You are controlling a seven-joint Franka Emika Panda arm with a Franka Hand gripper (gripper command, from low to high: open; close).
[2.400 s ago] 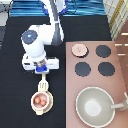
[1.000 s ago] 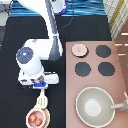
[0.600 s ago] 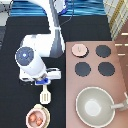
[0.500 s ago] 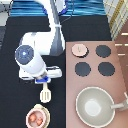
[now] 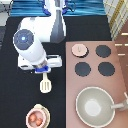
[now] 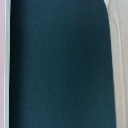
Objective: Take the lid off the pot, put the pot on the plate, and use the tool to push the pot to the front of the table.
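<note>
My gripper (image 5: 45, 74) hangs over the black table (image 5: 15, 100) at the exterior view's left, shut on the handle of the cream-white tool (image 5: 46, 85). The tool's slotted head points toward the exterior view's bottom. Below it, with a gap between them, the pot (image 5: 34, 119) with reddish contents sits uncovered on the tan plate (image 5: 46, 114), close to the table's bottom edge. The pale-pink lid (image 5: 78, 49) lies on the stove counter, at its top left corner. In the wrist view mostly dark table (image 6: 60, 65) shows.
The pinkish-brown stove counter (image 5: 120, 82) fills the exterior view's right, with three bare black burners (image 5: 103, 50). A large grey sink (image 5: 95, 106) with a tap is at the counter's bottom end. The robot's white arm (image 5: 30, 42) covers the table's upper left.
The pot on its plate slid toward the exterior view's bottom, then stayed put. The gripper has since lifted the tool higher, and there is a gap between the tool and the pot.
</note>
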